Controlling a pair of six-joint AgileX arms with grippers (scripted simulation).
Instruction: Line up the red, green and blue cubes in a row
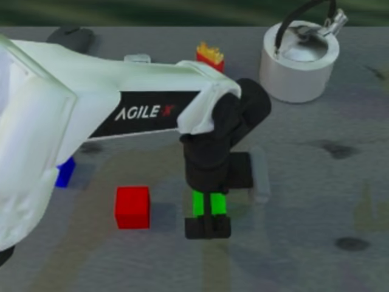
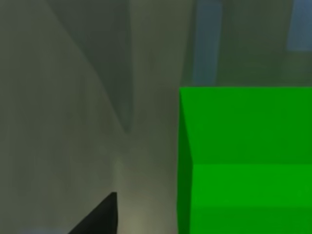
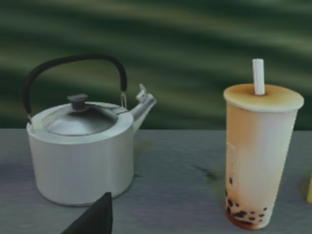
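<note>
At table centre: we have our left gripper (image 1: 208, 226) down over the green cube (image 1: 209, 202), pointing straight at the table.
Left gripper state: our fingers stand open around the green cube, one on each side; a gap shows between fingertip and cube, so we judge it not held.
Green cube: just right of the red cube (image 1: 132, 207), with a gap between them; in the left wrist view it (image 2: 246, 161) fills the right side, with one dark fingertip (image 2: 100, 217) beside it.
Red cube: left of centre on the table (image 1: 316, 201), roughly level with the green one.
Blue cube (image 1: 64, 173): farther left, partly hidden under our left arm, a little higher in the top view than the red.
Right arm: not seen from above; whether its fingers are open or closed we cannot tell.
Other things: kettle (image 1: 299, 56) at back right, fries box (image 1: 209, 56) at back centre, bubble tea cup (image 3: 260, 155) beside the kettle in the right wrist view.
</note>
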